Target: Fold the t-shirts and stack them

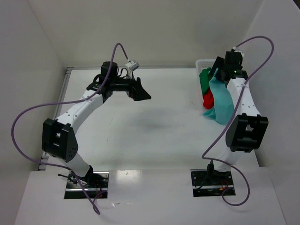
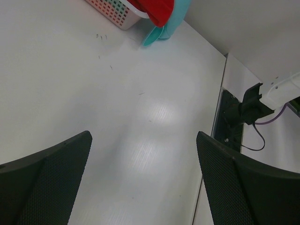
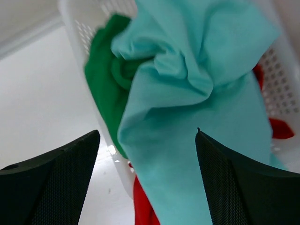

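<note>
Pick-up step: right gripper [image 3: 147, 135], jaws spread, above teal t-shirt [image 3: 187, 108] draped over basket [image 3: 76, 27], likely needs a pinch next; left gripper [image 2: 144, 134] jaws spread too.

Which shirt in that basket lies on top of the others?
The teal t-shirt: it lies over the green t-shirt and red t-shirt and hangs over the basket rim.

the left arm [image 1: 75, 110] bends its elbow out to the left, then runs its forearm forward and inward with the wrist about level, so the left gripper [image 1: 142, 92] points rightward. its jaws stand wide apart, and the dark fingers [image 2: 47, 178] show a broad gap between them. the right arm [image 1: 243, 101] folds its elbow low (not far above its base) and stretches forward; the right gripper [image 1: 218, 70] tips downward, jaws also spread wide.
</note>
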You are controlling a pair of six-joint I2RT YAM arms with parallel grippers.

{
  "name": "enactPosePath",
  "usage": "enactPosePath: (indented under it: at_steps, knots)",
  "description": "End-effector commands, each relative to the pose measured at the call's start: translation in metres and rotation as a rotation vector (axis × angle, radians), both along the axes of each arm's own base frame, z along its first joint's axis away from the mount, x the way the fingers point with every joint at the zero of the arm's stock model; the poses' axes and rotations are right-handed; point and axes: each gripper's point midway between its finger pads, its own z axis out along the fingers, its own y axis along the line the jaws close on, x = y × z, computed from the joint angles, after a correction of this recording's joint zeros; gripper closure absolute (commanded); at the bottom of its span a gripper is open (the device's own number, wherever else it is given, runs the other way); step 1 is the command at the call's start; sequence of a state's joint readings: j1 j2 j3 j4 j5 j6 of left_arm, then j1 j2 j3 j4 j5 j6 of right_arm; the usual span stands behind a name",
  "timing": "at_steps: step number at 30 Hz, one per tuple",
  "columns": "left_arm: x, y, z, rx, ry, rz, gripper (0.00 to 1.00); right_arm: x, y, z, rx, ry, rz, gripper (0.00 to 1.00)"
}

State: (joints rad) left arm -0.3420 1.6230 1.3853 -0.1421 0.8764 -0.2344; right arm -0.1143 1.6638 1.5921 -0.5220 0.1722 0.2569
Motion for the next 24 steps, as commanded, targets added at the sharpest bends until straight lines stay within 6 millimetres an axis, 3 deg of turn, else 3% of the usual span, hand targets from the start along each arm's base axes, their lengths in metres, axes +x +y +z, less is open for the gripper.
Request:
enactPosePath:
  at_steps: [1, 4, 7, 11, 12, 15, 18, 24]
  knots:
    - [-0.006, 0.001, 0.022, -0.018, -0.113, -0.022, 0.00, 0.004, 0.008, -0.045, 0.033, 0.078, 0.017, 0.13]
    - [-0.009, 0.004, 0.019, -0.009, -0.097, -0.013, 0.00, 0.009, 0.008, -0.057, 0.042, 0.093, 0.012, 0.15]
    - [-0.008, 0.006, 0.016, 0.006, -0.102, 0.001, 0.00, 0.017, 0.009, -0.057, 0.046, 0.076, 0.019, 0.27]
    - [-0.008, 0.006, 0.016, 0.006, -0.102, 0.001, 0.00, 0.023, 0.007, -0.054, 0.046, 0.054, 0.005, 0.54]
    - [-0.008, 0.006, 0.016, 0.006, -0.102, 0.001, 0.00, 0.023, 0.004, -0.054, 0.038, 0.055, -0.006, 0.70]
    - [-0.007, 0.005, 0.012, 0.007, -0.085, 0.004, 0.00, 0.026, -0.001, -0.048, 0.022, 0.047, -0.027, 0.90]
    - [-0.005, 0.004, 0.012, 0.005, -0.075, 0.006, 0.00, 0.022, -0.009, -0.042, -0.005, 0.060, -0.066, 0.92]
    - [-0.004, 0.002, 0.015, -0.006, -0.074, -0.001, 0.00, 0.010, -0.011, 0.019, -0.025, -0.043, -0.084, 0.94]
